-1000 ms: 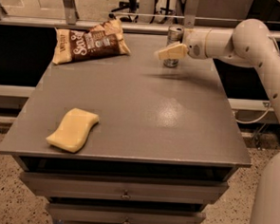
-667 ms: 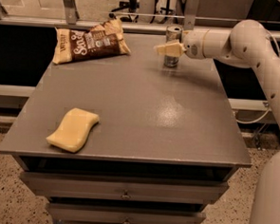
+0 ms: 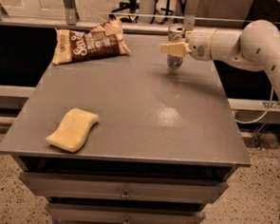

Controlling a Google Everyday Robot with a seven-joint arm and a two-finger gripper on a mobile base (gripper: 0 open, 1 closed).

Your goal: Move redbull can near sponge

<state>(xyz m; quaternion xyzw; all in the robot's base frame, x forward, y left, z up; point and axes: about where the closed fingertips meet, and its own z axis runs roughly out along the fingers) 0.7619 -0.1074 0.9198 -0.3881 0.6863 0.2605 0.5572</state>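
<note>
Redbull can (image 3: 174, 62): in the camera view I saw it standing upright at the far right of the table (image 3: 177, 130), close to the back edge.
Gripper (image 3: 175, 48): it sat at the can's mid-height, reaching in from the right. I could not tell whether it had closed on the can or was merely against it.
Handling: I judged the can light, stiff but easy to dent, smooth-walled and tall enough to tip. A hold around the middle of the body seemed best to me.
Sponge (image 3: 73, 130): it lay flat near the front left corner, well apart from the can.
Open room: the tabletop between can and sponge was bare, so a diagonal path looked free to me.
Snack bag (image 3: 89, 45): it rested at the back left, off that path.
Edges: the sponge lay near the front and left edges, so I would set the can down on its inner side.
</note>
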